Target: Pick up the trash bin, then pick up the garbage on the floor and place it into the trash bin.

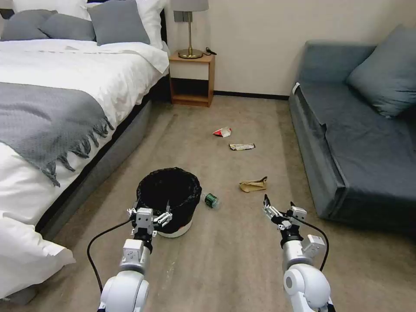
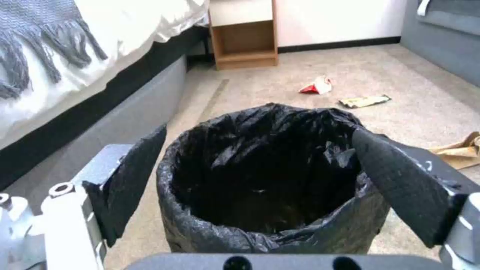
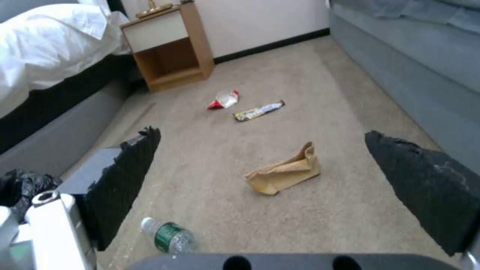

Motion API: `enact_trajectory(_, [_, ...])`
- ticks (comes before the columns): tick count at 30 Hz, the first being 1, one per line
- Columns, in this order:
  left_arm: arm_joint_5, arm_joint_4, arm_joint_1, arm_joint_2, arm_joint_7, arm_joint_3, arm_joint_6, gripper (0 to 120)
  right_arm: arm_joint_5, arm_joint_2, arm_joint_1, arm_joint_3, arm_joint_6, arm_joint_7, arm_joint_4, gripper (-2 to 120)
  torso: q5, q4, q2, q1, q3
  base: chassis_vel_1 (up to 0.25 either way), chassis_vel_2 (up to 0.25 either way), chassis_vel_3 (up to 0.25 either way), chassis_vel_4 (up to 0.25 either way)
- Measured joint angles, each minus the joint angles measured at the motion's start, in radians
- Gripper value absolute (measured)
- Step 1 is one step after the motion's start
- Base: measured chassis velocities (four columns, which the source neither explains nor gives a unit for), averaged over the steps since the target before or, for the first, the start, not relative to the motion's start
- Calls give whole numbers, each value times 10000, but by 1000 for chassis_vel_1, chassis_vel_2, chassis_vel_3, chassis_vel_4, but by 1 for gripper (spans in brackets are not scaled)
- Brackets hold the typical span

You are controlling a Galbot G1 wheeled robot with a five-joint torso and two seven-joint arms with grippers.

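The trash bin point(image 1: 169, 200) stands on the carpet beside the bed point(image 1: 65, 108), with the left gripper point(image 1: 148, 216) at its near rim, fingers spread on either side of it. The right gripper point(image 1: 279, 209) hovers spread wide above the floor, near the paper bag point(image 1: 253, 185) and the bottle point(image 1: 211, 200). Farther off lie the red-and-white packet point(image 1: 222, 132) and the wrapper point(image 1: 242, 147).

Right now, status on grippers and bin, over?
Left gripper open at the trash bin rim. Right gripper open, empty, above floor. Four garbage pieces on carpet; bottle beside bin. Nothing blocking.
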Motion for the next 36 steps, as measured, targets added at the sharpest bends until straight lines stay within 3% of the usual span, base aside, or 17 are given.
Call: enact_trajectory(36, [-403,117,268,-145,271,-446,-576,100,-1671,-296,-597,-47,361,-262,467,100,0,0,0,1,0,0,0,0,0])
